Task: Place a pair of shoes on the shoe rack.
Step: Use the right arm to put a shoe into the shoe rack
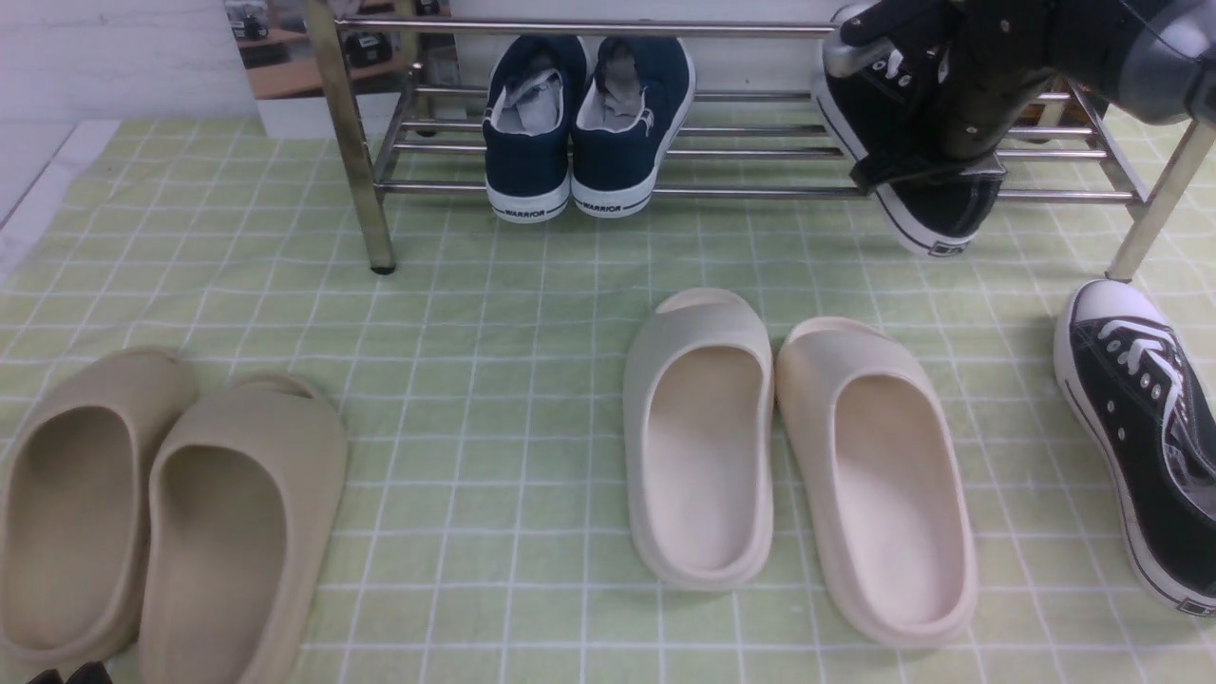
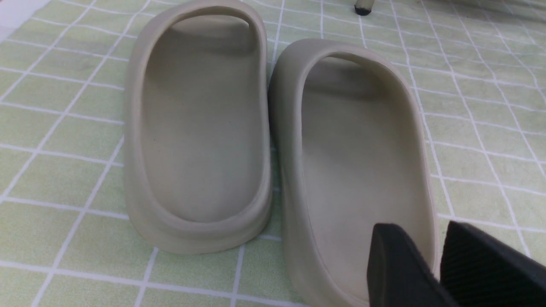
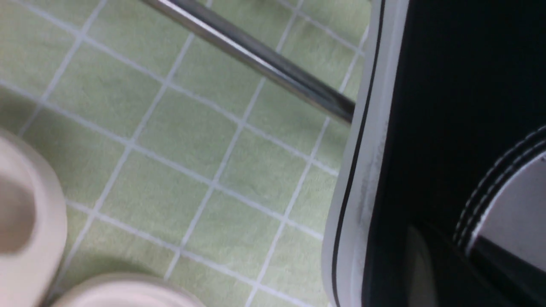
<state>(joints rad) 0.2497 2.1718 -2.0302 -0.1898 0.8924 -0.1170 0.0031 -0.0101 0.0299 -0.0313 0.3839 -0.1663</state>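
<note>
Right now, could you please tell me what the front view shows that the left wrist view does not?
Front only: most of the shoe rack, navy sneakers, cream slides, and the right gripper holding one black sneaker at the rack, its mate on the checked cloth. Left wrist only: the ribbed inner face of the left gripper jaws. Both: tan slides, that cloth.

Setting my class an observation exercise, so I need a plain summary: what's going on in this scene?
The right gripper holds one black sneaker at the right end of the shoe rack, its heel sticking out past the front rail. The other black sneaker lies on the green cloth at the right. The left gripper, holding nothing, hovers over the tan slides.
</note>
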